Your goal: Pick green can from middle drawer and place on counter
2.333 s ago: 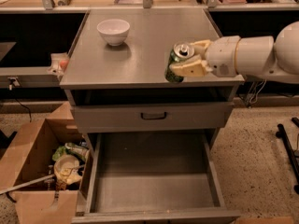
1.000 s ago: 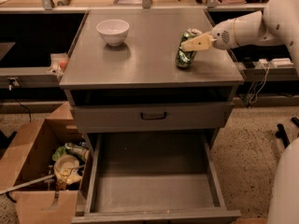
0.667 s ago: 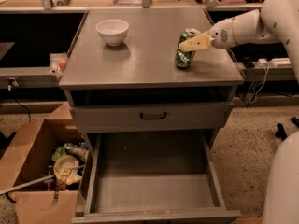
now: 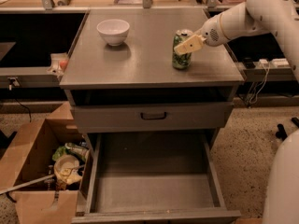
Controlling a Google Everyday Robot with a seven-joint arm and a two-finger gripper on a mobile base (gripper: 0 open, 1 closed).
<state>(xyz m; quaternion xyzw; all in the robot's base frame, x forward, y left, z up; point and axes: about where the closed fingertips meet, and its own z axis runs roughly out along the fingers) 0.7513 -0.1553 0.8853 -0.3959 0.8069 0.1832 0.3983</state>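
Green can (image 4: 181, 61) stands on the counter (image 4: 140, 55) near its right edge with the gripper (image 4: 181, 45) right on it, can't tell if clamped or loose, so I'd let go gently and back straight out so it doesn't tip.

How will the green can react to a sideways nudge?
The green can stands upright on the smooth metal counter, so it probably slides easily. With the gripper at its upper part, a push there may tip it; tipped, it likely rolls.
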